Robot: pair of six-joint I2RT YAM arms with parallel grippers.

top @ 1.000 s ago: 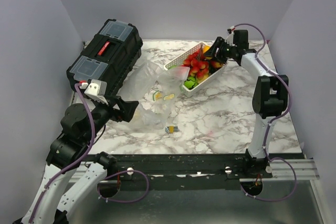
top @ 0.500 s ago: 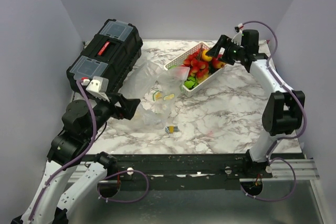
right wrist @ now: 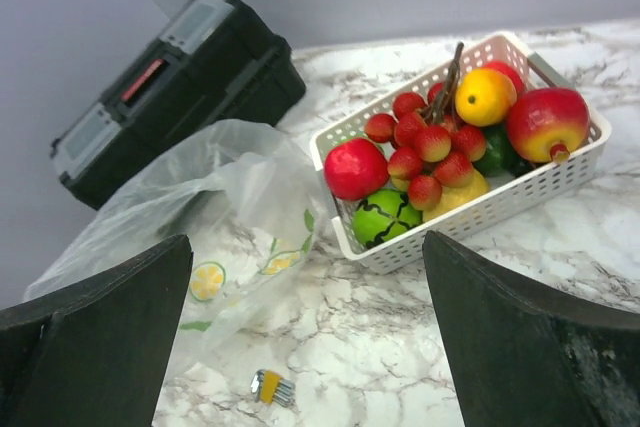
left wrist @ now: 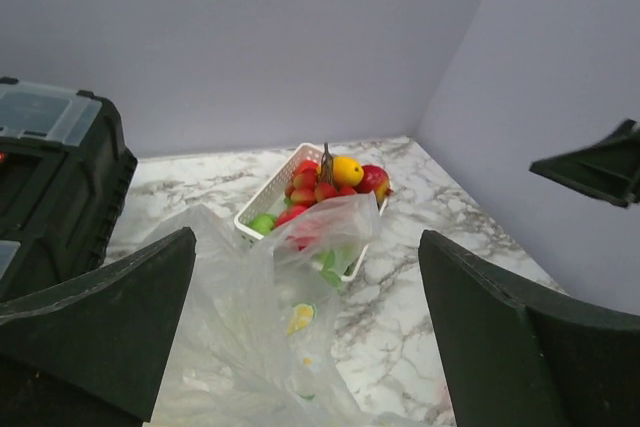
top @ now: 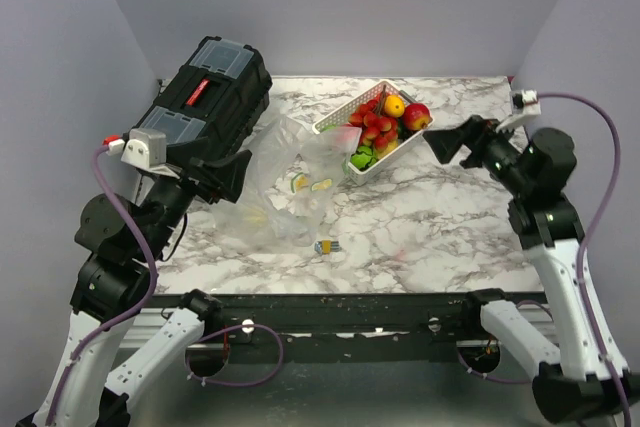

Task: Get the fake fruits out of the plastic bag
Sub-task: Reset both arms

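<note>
Both the left pincer (top: 232,173) and the right pincer (top: 447,142) hang spread and empty above the table (top: 450,217). Just ahead of and below the left pincer, the plastic bag (top: 285,172) lies crumpled and empty, with pale citrus slices (top: 310,184) printed on its film. Farther off, ahead of the right pincer, the white basket (top: 340,117) holds the fake fruits (top: 378,127). I judge it best to leave the bag where it lies. There is no fruit left in it to take out.
</note>
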